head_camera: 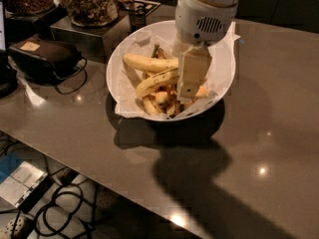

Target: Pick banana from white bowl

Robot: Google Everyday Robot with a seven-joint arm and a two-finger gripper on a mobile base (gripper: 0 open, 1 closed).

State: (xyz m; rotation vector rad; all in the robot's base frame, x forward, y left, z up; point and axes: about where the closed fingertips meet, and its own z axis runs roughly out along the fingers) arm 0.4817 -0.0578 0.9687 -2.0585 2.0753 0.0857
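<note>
The white bowl (225, 76), lined with crinkled white paper, stands on the grey table. The banana (155, 82), yellow with dark speckles, lies across the bowl's middle. Another long banana (148, 62) with an upturned stem lies just behind it. Short stubby bananas and orange chunks (162, 101) fill the bowl's bottom. My gripper (189, 91) hangs down into the bowl under its white wrist housing. It is at the right end of the speckled banana and hides that end.
Glass jars of dark snacks (89, 4) stand on a metal box (82, 34) behind the bowl. A black device with a cable (45, 56) lies at the left. The table's front edge runs diagonally (99, 171); cables lie on the floor (65, 213).
</note>
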